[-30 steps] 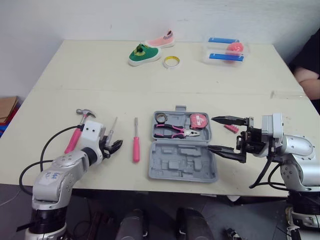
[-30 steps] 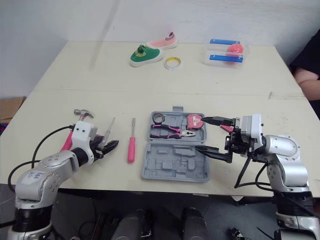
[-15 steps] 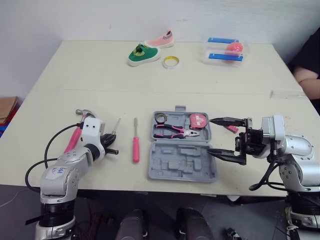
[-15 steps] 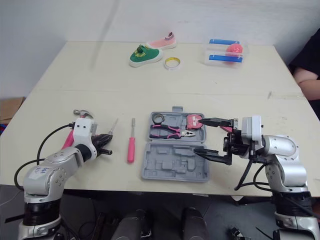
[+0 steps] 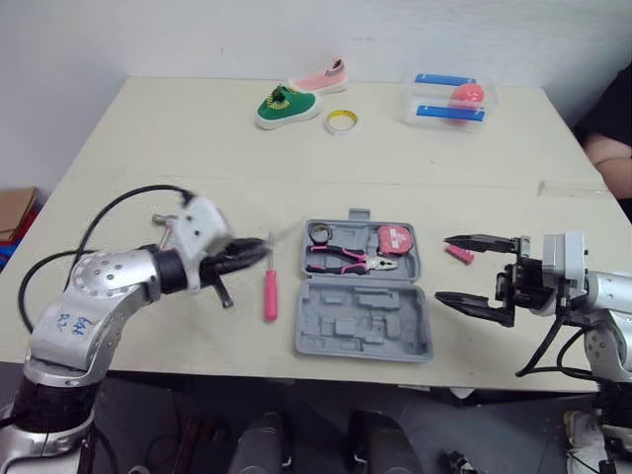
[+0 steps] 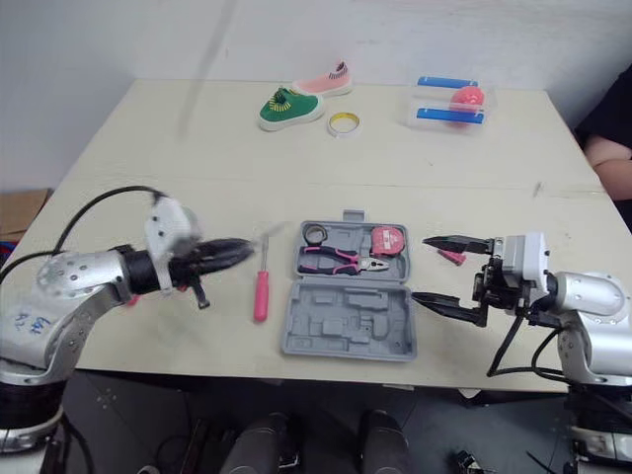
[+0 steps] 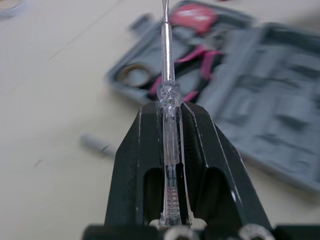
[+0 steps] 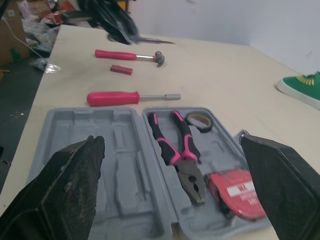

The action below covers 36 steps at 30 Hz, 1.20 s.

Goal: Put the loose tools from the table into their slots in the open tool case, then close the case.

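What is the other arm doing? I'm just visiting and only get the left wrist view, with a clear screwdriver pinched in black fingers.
Observer: The right fingers are spread open beside the right edge of the case, holding nothing.
Operator: Are other tools lying loose?
Observer: Yes, a pink hammer lies flat, out past the case's left side.
Operator: Anything near that right arm?
Observer: A small pink piece lies just right of the case, close to the upper finger.

Table (image 5: 178,138): cream top, seam across. Wall (image 5: 148,35): white, behind table. Floor (image 5: 188,415): dark, below table's near edge.
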Available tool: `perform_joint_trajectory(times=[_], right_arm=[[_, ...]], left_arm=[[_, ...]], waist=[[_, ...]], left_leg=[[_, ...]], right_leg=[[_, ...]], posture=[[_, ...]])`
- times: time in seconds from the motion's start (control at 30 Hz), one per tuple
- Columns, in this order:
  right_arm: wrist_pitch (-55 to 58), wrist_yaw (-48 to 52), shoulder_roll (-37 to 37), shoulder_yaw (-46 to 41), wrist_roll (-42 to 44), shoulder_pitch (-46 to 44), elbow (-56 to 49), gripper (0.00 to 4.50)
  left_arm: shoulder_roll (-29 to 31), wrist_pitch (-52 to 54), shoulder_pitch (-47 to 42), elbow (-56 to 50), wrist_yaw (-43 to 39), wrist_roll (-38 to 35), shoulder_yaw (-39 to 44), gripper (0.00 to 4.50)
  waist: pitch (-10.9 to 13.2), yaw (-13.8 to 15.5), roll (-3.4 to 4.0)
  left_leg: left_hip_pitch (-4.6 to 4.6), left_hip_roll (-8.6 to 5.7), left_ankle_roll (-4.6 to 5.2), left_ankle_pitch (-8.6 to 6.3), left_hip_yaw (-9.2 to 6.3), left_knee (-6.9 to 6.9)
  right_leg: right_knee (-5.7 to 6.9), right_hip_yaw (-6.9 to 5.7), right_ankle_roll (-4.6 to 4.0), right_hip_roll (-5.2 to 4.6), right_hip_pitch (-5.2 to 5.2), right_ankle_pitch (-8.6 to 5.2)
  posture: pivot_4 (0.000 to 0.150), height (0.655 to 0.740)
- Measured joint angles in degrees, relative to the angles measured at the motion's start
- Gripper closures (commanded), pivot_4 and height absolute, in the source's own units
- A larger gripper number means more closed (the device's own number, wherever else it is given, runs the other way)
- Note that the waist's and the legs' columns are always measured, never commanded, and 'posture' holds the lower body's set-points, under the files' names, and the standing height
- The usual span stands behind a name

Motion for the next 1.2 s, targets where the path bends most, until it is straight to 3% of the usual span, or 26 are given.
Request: perform_joint_trajectory(times=[0.2, 0.33, 0.43, 0.63, 1.2], right_arm=[[-0.46, 0.50, -0.41, -0.16, -0.37, 2.07, 1.25, 0.00], [-0.80, 0.53, -0.72, -0.27, -0.45, 3.43, 1.16, 0.00], [-0.92, 0.43, -0.76, -0.29, -0.44, 3.80, 0.85, 0.00], [-1.08, -0.14, -0.88, -0.31, -0.40, 5.36, -1.09, 0.00], [2.29, -5.17, -0.90, -0.25, -0.36, 7.55, -8.44, 0.00]], left_arm=[[-5.22, 4.44, -12.16, 4.03, -1.37, 4.36, -14.65, 4.44], [-7.50, 4.68, -17.11, 8.87, -1.63, 12.75, -26.74, 4.44], [-7.51, 4.34, -20.01, 11.82, -1.99, 17.80, -31.21, 4.44], [-9.31, 2.83, -21.70, 14.85, -2.43, 23.44, -32.79, 4.44], [-13.09, -4.33, -22.71, 19.71, -5.30, 30.62, -34.00, 4.44]], waist=[[0.01, 0.05, -0.01], [0.01, -0.20, -0.02], [0.02, -0.08, -0.02], [0.02, 0.01, -0.03], [0.02, 0.20, -0.03]], left_leg=[[0.01, -0.03, 0.08, 0.08, 0.00, 0.08], [0.02, -0.04, 0.13, 0.10, 0.07, 0.10], [0.00, -0.01, 0.11, 0.12, 0.02, 0.10], [-0.04, -0.04, 0.19, 0.09, 0.02, 0.23], [-0.05, -0.04, 0.21, 0.09, -0.03, 0.29]], right_leg=[[0.10, -0.02, 0.04, 0.22, 0.01, 0.02], [0.09, 0.07, 0.13, 0.22, -0.01, 0.07], [0.09, 0.04, 0.13, 0.20, -0.03, 0.07], [0.09, 0.04, 0.13, 0.13, 0.00, 0.07], [0.15, 0.01, 0.13, 0.08, 0.01, 0.07]], posture=[[0.150, 0.7400], [0.150, 0.7400], [0.150, 0.7400], [0.150, 0.7400], [0.150, 0.7400]])
